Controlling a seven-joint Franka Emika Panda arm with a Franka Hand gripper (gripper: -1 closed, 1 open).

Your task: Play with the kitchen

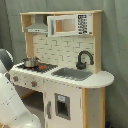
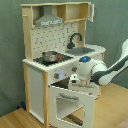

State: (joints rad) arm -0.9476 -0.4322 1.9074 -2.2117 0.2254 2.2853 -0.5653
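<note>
The kitchen [image 1: 65,50] [image 2: 55,45] is a toy of white panels and pale wood, seen in both exterior views. It has a grey hood [image 2: 50,21], a dotted backsplash [image 1: 60,50], a black faucet [image 1: 84,59] [image 2: 75,39], a sink [image 1: 72,74] [image 2: 84,50] and a small pot [image 1: 31,62] [image 2: 50,56] on the stovetop [image 2: 52,60]. The oven door [image 2: 72,105] hangs partly open, tilted outward. My gripper [image 2: 75,80] sits at the door's top edge. In the first exterior view only the white arm [image 1: 12,102] shows, and the gripper is hidden.
A microwave-style cupboard [image 1: 65,24] sits beside the hood. A lower cabinet door with a dark panel [image 1: 62,106] is shut. Grey curtain [image 1: 117,40] hangs behind the kitchen. The floor [image 2: 115,107] is wooden.
</note>
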